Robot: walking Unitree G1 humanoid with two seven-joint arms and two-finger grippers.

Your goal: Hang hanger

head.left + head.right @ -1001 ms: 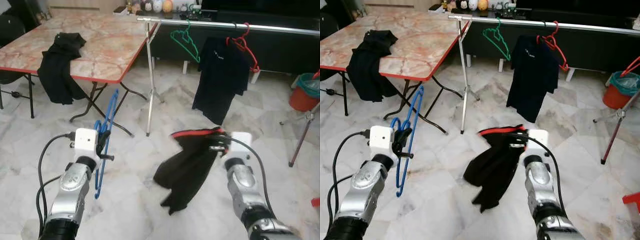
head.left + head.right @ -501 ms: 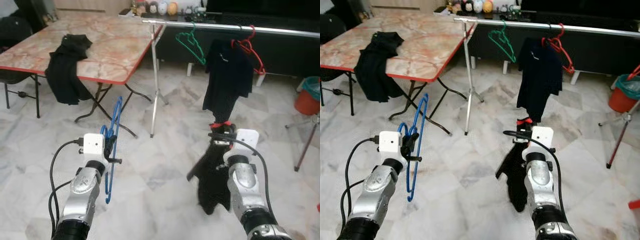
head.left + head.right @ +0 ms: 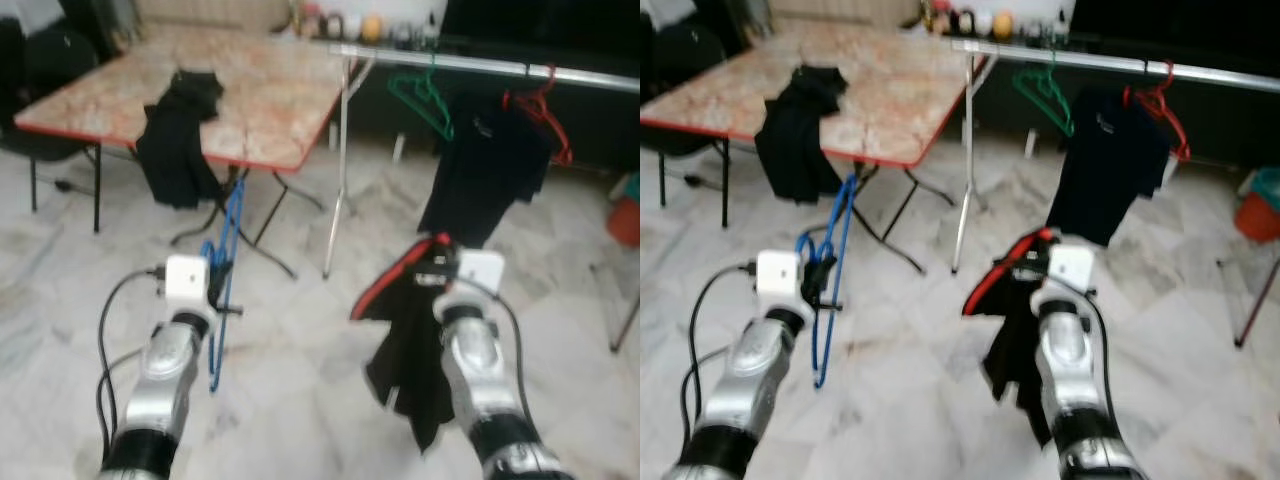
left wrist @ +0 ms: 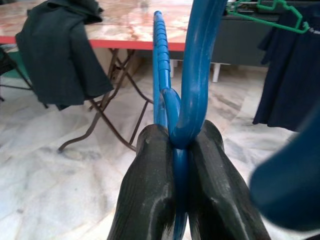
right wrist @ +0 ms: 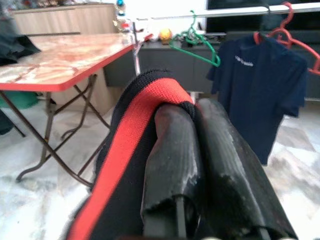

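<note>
The left gripper (image 4: 181, 160) has its jaws clamped on the blue hanger (image 3: 225, 262). In the left wrist view the two black fingers (image 4: 150, 190) press on the blue plastic from both sides. The hanger hangs beside the left arm, above the marble floor (image 3: 300, 330), with its long part going up and down.

The right gripper (image 5: 200, 150) has its jaws together on a black garment (image 3: 410, 350) with a red band (image 5: 130, 145). The cloth lies over the fingers (image 5: 172, 150) and hangs down beside the right arm, above the floor.

Ahead stands a metal rail (image 3: 480, 66) on a thin stand (image 3: 338, 180). On the rail hang a green hanger (image 3: 425, 95) and a red hanger (image 3: 540, 100), well apart from both grippers. A dark hanger beside the red one carries a dark shirt (image 3: 480, 170).

To the left of the rail is a folding surface (image 3: 260, 90) with a marble pattern and a red edge. A second dark garment (image 3: 180, 135) lies over its front edge and hangs down. Small objects (image 3: 975, 20), too blurred to name, stand in a row behind the rail.
</note>
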